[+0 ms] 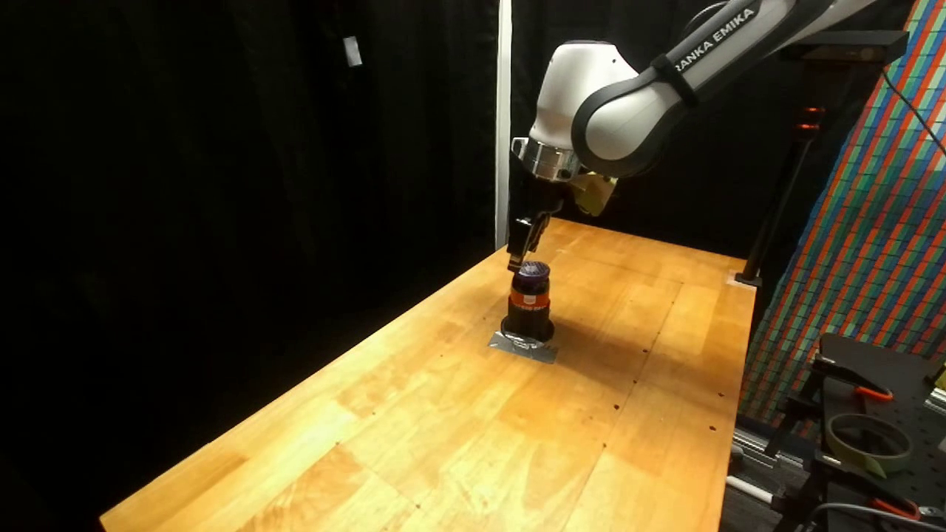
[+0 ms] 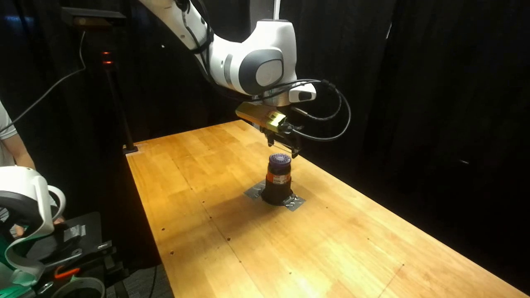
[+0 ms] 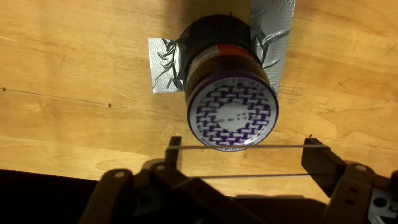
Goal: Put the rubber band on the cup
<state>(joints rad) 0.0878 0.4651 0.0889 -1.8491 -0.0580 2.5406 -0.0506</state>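
Note:
The cup (image 1: 530,299) is a dark jar with an orange label and a purple-and-white lid, upright in a black base on the table. It also shows in an exterior view (image 2: 279,178) and in the wrist view (image 3: 233,109). My gripper (image 3: 242,143) is open. The rubber band (image 3: 279,146) is stretched round both fingers as two thin strands. One strand crosses the lid's edge in the wrist view; contact cannot be told. In both exterior views the gripper (image 1: 523,251) (image 2: 283,150) is above the lid and off to one side. The band is faint in an exterior view (image 2: 283,146).
Silver tape (image 1: 536,351) (image 3: 273,37) fixes the black base to the wooden table (image 1: 473,443). A dark pole (image 1: 772,199) stands at the table's far corner. A cart with a tape roll (image 1: 868,443) is beside the table. A person's arm (image 2: 18,151) shows at one edge.

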